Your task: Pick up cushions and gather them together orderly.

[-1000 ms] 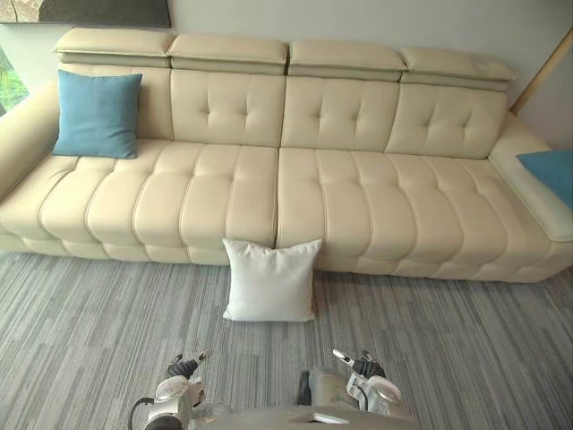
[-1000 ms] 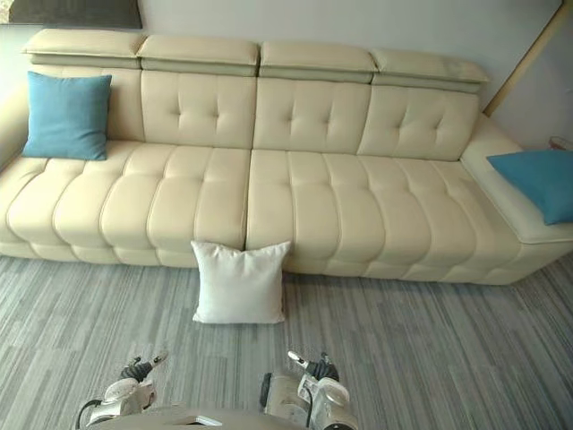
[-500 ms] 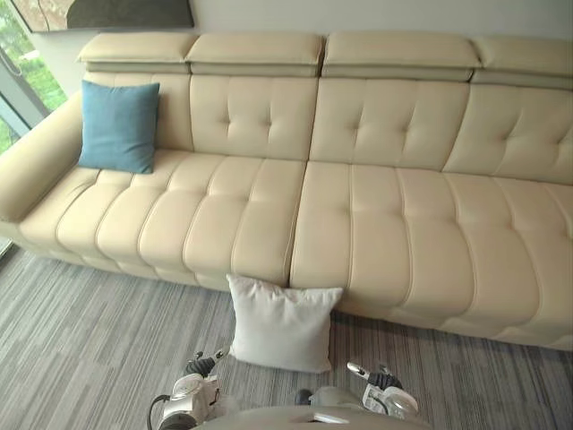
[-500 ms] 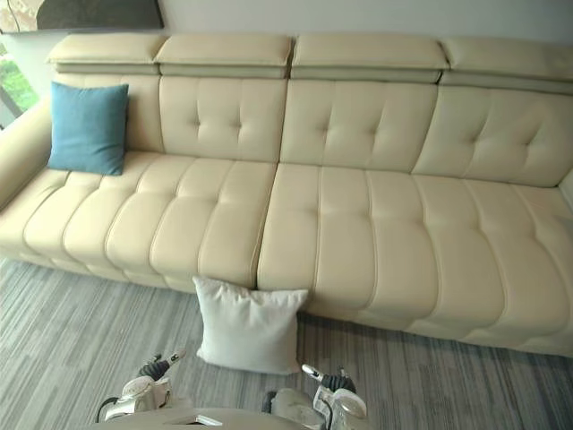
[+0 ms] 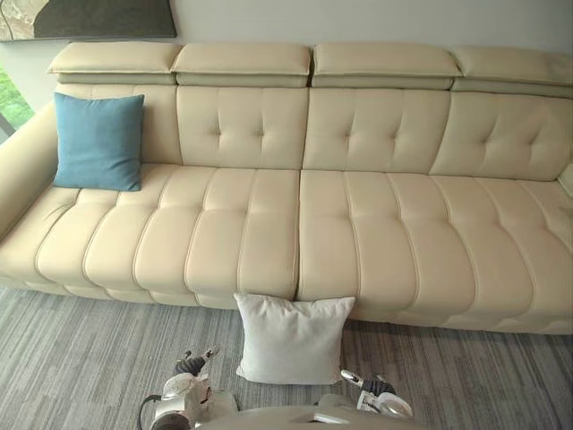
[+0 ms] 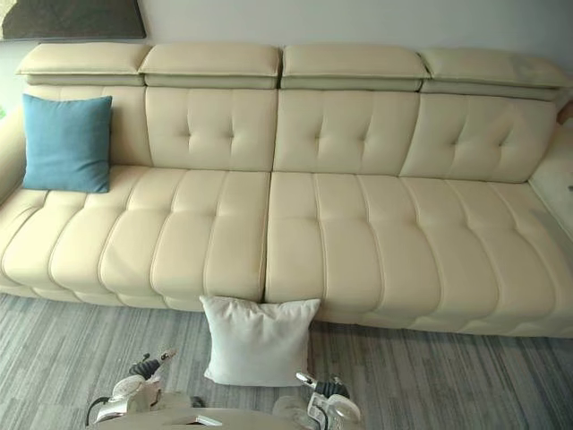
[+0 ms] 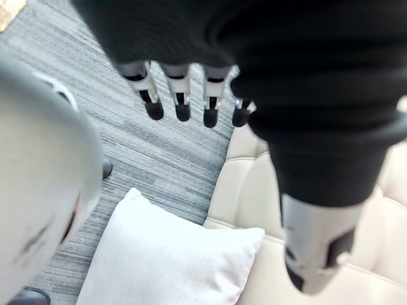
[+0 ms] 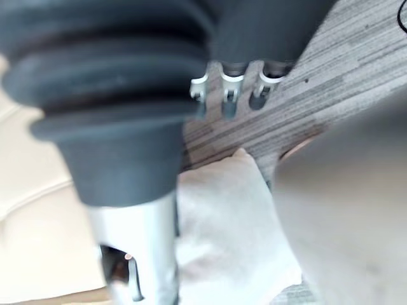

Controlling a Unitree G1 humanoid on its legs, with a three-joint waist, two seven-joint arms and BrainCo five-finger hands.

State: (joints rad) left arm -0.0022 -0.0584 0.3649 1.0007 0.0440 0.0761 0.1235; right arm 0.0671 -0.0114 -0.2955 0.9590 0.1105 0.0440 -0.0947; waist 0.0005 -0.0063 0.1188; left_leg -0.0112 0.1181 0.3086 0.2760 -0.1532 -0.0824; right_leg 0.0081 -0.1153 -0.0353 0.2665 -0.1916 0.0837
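Grey carpet point(image 5: 72, 358) fronts a cream sofa point(image 5: 295, 215). Left eye view: white cushion point(image 5: 291, 339) on the floor, leaning on the sofa's front middle; blue cushion point(image 5: 97, 141) upright at the sofa's left end. Left wrist view: left hand point(image 7: 181, 101) fingers straight, empty, near the white cushion. Right wrist view: right hand point(image 8: 226, 95) fingers probably straight too, holding nothing.

The robot's left hand point(image 7: 182, 95) has a row of silver fingers point(image 7: 152, 101) capped with dark rounded tips, a black ribbed wrist cover point(image 7: 305, 76) and a silver-grey thumb point(image 7: 315, 248) with dark patches. The right hand point(image 8: 229, 95) matches, with pale fingers, a dark ribbed sleeve point(image 8: 108, 82) and a silver thumb.
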